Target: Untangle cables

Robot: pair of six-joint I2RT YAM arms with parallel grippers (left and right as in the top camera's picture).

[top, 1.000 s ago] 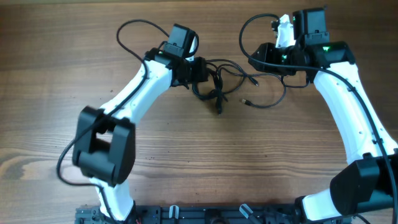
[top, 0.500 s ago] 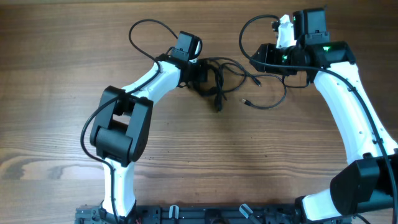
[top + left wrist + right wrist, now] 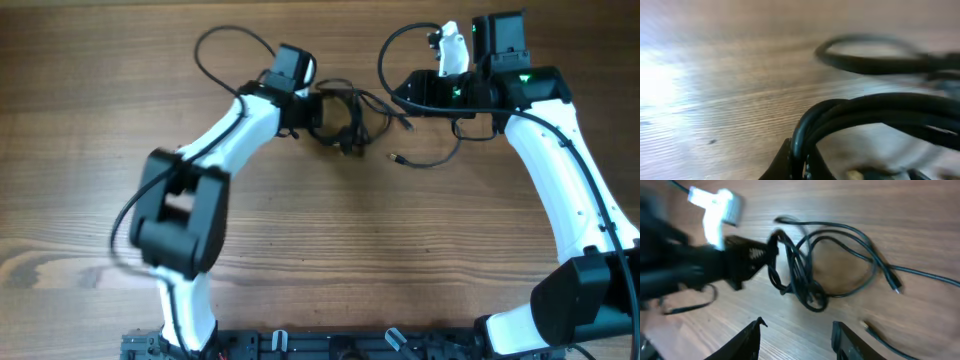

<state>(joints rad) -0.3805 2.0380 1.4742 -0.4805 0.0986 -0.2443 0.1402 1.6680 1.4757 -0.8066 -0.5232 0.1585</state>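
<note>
Left claw (image 3: 318, 108) clamped on tangled cables (image 3: 348, 128), upper middle of frame; right claw (image 3: 797, 324) apart, empty, over bench (image 3: 330, 250).

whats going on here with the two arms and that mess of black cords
Two robot arms are working on a tangle of thin black cables on the wooden table. The left pincer is shut on one edge of the knot. The right pincer hovers open beside it, holding nothing. The knot is not yet undone; a couple of plug ends lie loose.
</note>
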